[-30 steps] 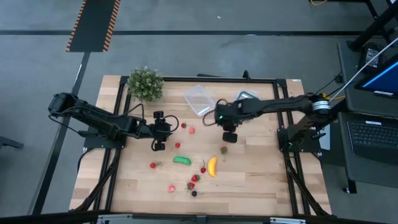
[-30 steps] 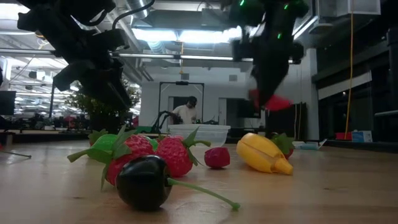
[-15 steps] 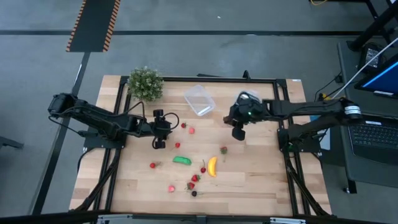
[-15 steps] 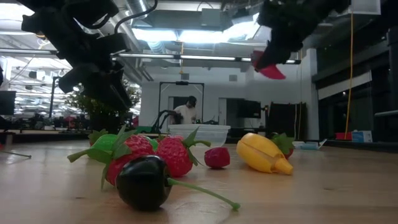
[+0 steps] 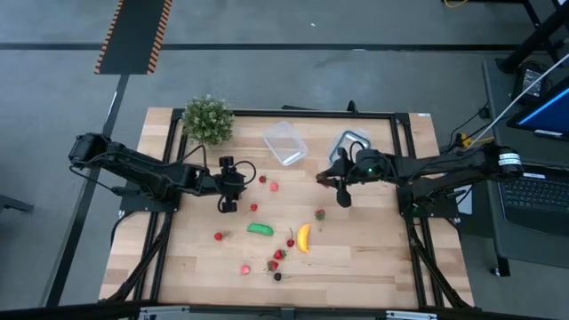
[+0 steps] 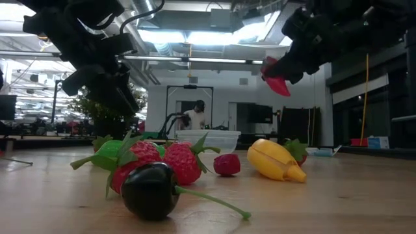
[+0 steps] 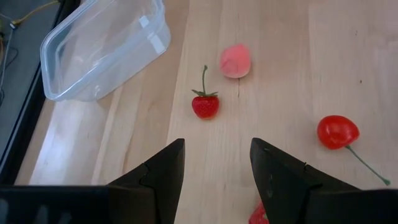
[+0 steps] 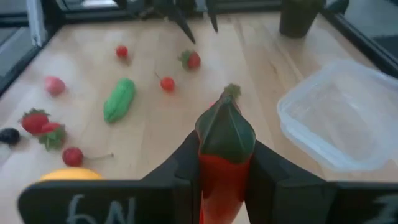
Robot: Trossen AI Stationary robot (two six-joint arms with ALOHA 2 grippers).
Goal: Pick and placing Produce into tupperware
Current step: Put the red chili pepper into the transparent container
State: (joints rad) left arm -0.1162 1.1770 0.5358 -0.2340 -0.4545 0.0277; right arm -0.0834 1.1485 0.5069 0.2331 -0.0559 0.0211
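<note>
My right gripper hangs above the table's middle right, shut on a red pepper with a green cap, which also shows in the low view. The clear tupperware stands on its base at the far middle, apart from both grippers. A banana, a green oblong piece, strawberries and cherries lie on the wood. My left gripper stands open left of centre, above the wood, pointing at a small strawberry. My right gripper pinches the pepper's red body between its two fingers. The fingers come from the table's right side, slanting a little downward. The green cap sticks out past the fingertips, and the pepper is lifted clear of the table.
A bushy potted plant stands at the far left corner. A clear container with a blue rim sits right of the tupperware, close to my right arm. A person stands in the room beyond the table.
My right gripper has drawn back toward the table's right edge and tipped up from pointing steeply down to nearly level. The pepper has stayed in its hold, now slanted.
</note>
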